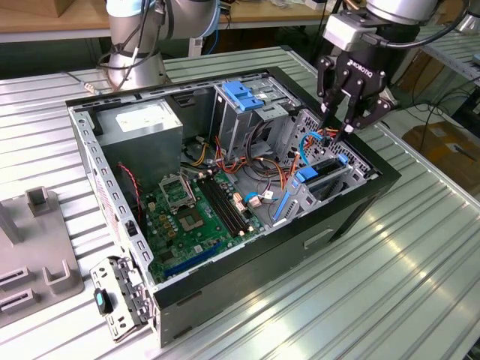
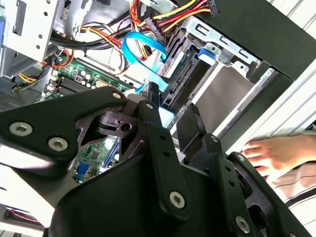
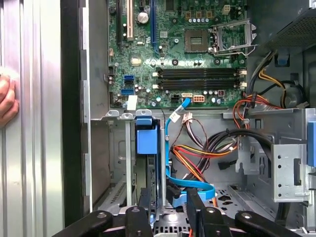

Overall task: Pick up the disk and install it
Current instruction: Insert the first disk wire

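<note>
Ribbed metal table (image 1: pixel 390 285) carries an open computer case (image 1: pixel 225 289). At the upper right of the exterior view I see the gripper (image 1: pixel 343 129) hanging over the drive cage (image 1: pixel 358 168), its claw partly open and gripping nothing. The disk (image 1: pixel 324 171) stands on edge in the cage slot just below the fingertips, apart from them. A light blue data cable (image 1: pixel 311 139) curls beside it. In the first wrist view a person's hand (image 3: pixel 6 101) rests on the table outside the case.
</note>
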`<action>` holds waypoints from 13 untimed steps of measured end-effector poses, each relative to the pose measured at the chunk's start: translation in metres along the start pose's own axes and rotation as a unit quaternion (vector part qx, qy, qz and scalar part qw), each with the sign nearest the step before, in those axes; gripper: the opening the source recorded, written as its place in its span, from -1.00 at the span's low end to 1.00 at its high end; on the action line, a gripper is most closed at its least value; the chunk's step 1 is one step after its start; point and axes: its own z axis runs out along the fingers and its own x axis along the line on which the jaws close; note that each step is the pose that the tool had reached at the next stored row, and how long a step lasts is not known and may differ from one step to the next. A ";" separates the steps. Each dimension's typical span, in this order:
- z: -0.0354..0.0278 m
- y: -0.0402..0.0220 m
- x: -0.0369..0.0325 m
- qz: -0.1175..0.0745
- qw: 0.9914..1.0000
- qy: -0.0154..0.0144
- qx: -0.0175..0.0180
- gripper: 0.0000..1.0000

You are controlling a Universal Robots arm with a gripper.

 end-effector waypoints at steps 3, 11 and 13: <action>-0.0002 -0.0037 -0.0001 0.000 1.000 0.000 -0.001 -0.15; 0.0111 -0.0041 -0.0009 0.000 1.000 0.001 -0.001 -0.15; 0.0152 -0.0044 -0.0012 0.000 1.000 0.001 -0.001 -0.15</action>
